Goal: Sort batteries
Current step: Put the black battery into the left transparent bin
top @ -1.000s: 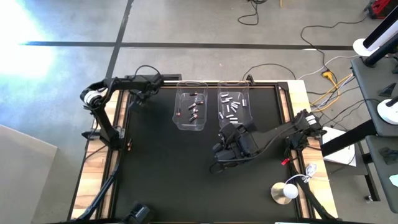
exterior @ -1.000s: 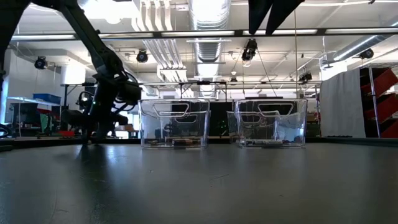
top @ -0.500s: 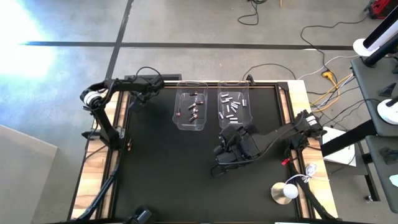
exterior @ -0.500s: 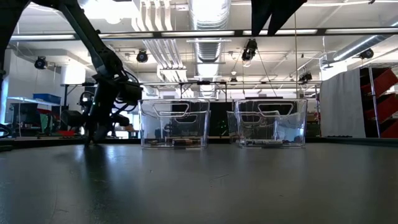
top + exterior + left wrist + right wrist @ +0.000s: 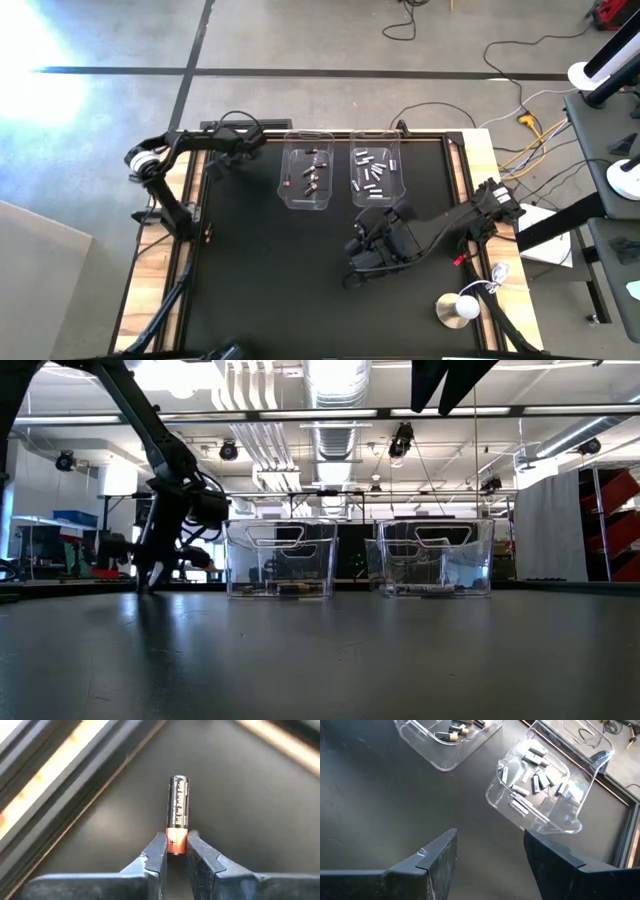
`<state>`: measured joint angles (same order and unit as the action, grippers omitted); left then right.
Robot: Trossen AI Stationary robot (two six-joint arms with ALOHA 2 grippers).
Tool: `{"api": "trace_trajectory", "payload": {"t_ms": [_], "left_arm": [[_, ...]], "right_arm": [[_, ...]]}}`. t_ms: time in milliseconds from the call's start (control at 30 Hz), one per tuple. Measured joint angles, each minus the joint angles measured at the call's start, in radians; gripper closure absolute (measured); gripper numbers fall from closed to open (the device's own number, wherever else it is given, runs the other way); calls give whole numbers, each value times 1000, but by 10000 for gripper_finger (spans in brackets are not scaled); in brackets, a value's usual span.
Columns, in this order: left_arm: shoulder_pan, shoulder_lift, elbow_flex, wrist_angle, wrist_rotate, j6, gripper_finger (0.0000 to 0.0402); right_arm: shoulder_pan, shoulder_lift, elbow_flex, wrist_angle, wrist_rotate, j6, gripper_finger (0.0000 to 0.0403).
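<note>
Left tool (image 5: 175,851) pinches the copper end of a small black-and-copper cylindrical battery (image 5: 178,812) lying on the black tabletop (image 5: 250,270) near its far-left corner (light, stiff, slick metal, so I'd grab mid-body), while the right tool (image 5: 489,852) hangs open near the clear plastic bins (image 5: 375,175).

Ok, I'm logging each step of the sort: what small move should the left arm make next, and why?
Probably lift straight up. The left gripper has its fingers against the copper end of a dark battery lying on the mat near the far-left corner. The dark ones sit in the left bin, so it likely goes there.
</note>
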<state>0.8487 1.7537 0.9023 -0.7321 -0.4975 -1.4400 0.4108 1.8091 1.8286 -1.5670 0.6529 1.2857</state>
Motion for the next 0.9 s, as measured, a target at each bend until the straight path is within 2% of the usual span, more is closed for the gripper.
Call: {"api": "trace_trajectory", "payload": {"t_ms": [100,267,400,567,733,833,900], "left_arm": [[-26,-69,-7,-9,52,55,362],[-114,-248,-26,-7,54,114,362],[-265,-412,-43,-13,47,131,363],[-507,-571,-36,-9,0,151,364],[-686,-614,11,34,-10,191,364],[-722,-567,85,28,13,243,364],[-722,-514,157,15,23,343,364]], "right_arm": [[10,-1,0,-1,0,-6,183],[32,-4,0,-5,1,-47,183],[55,-9,0,-4,2,-104,184],[103,-33,-1,-3,1,-188,182],[139,-96,-1,-5,4,-185,183],[151,-135,-2,-4,35,-178,183],[154,-160,-2,-4,51,-179,183]]}}
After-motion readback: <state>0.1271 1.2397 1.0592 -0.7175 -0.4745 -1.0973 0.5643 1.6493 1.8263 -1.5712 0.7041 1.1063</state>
